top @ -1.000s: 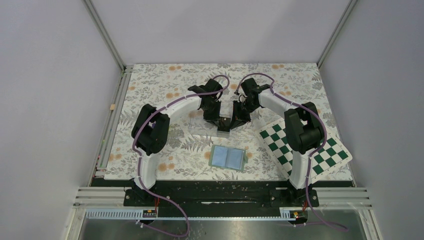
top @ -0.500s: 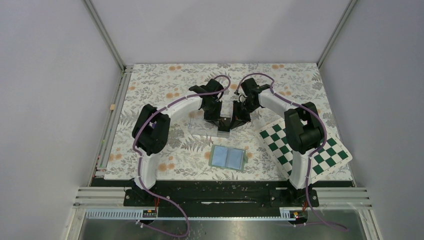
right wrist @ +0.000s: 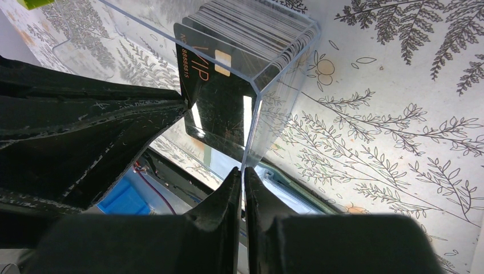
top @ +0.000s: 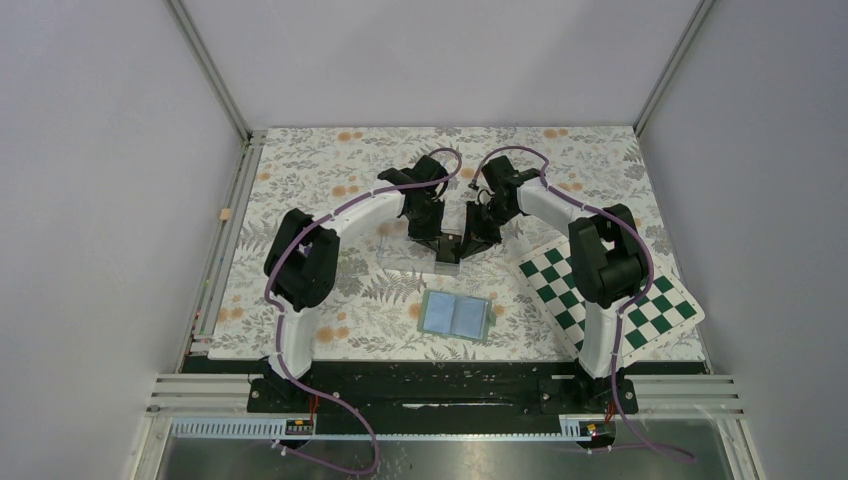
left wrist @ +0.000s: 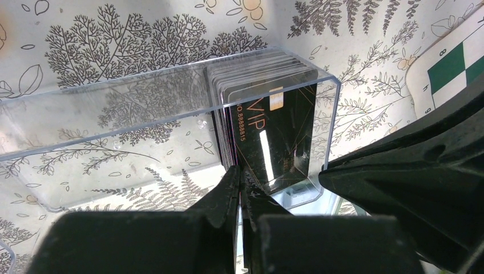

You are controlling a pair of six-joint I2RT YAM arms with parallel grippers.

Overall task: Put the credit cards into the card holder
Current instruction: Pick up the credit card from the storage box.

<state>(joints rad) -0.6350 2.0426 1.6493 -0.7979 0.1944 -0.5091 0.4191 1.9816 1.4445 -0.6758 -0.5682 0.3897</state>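
- The credit cards (left wrist: 257, 71) stand on edge, packed together at one end of a clear box (left wrist: 142, 97) in the middle of the floral table (top: 600, 170).
- The left gripper (left wrist: 240, 177) is squeezed tight, its tips nipping the edge of the front card (left wrist: 274, 142), which leans out from the pack.
- The right gripper (right wrist: 243, 174) is nearly closed, clamped on the box's wall at the corner beside the cards.
- The card holder (top: 455, 316) lies open and flat, nearer the arm bases, well apart from both grippers.
- A chequered board (top: 610, 300) lies to its right.
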